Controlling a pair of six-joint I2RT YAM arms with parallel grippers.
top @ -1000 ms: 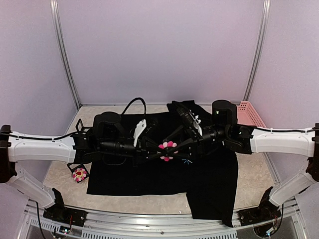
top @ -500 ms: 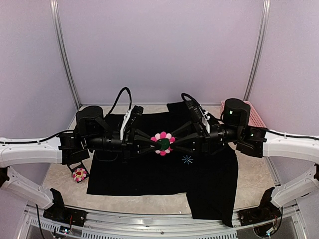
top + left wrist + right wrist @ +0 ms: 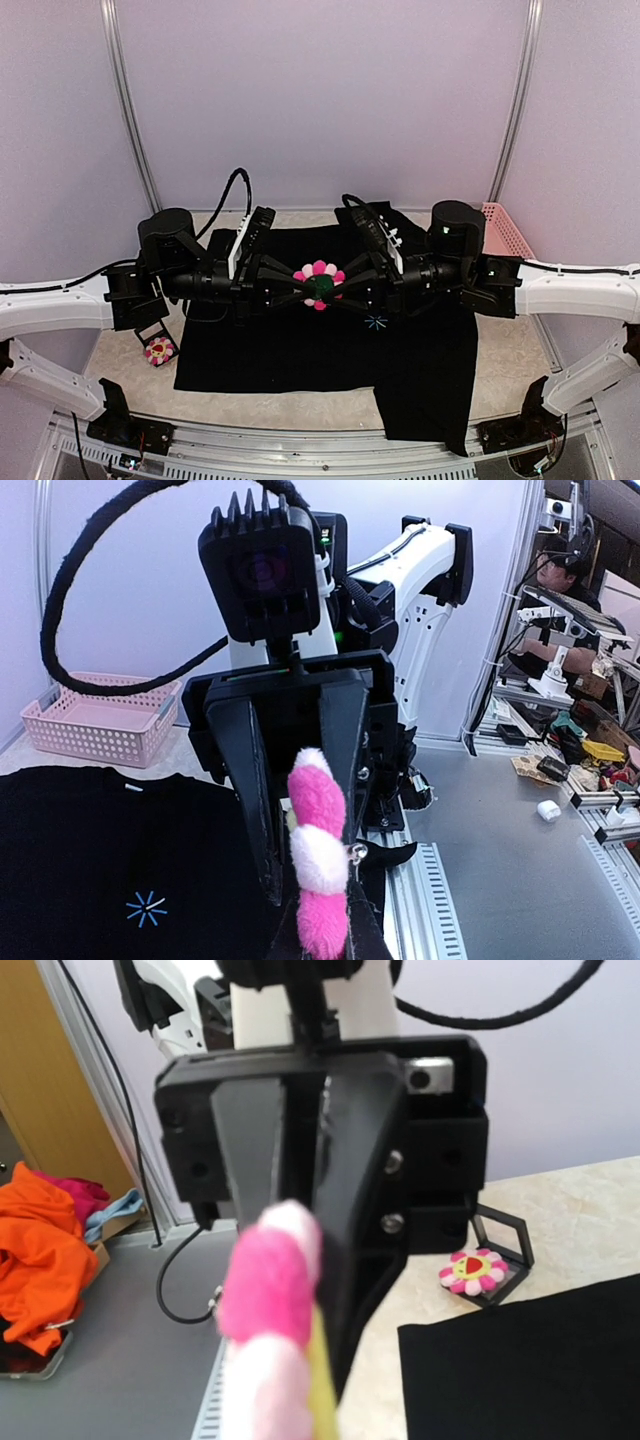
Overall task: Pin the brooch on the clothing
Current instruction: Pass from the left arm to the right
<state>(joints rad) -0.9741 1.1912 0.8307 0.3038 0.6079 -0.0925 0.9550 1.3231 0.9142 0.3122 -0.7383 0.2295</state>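
Observation:
The brooch (image 3: 320,287), pink and white petals with its dark green back toward the top camera, hangs in the air above the clothing (image 3: 300,350), a black T-shirt spread flat on the table. My left gripper (image 3: 298,287) grips it from the left and my right gripper (image 3: 343,286) is closing on it from the right, tips facing each other. In the left wrist view the brooch (image 3: 318,830) is edge-on, with a metal pin (image 3: 358,852) at its side. It is blurred in the right wrist view (image 3: 268,1300). The blue starburst mark (image 3: 376,322) lies just below right of it.
A second flower brooch (image 3: 159,349) sits in a small black box left of the shirt, also in the right wrist view (image 3: 476,1269). A pink basket (image 3: 500,228) stands at the back right. Frame posts stand at the back corners.
Both grippers have risen from the shirt with the brooch between them and shifted slightly left. The brooch now shows its green back to the top camera.

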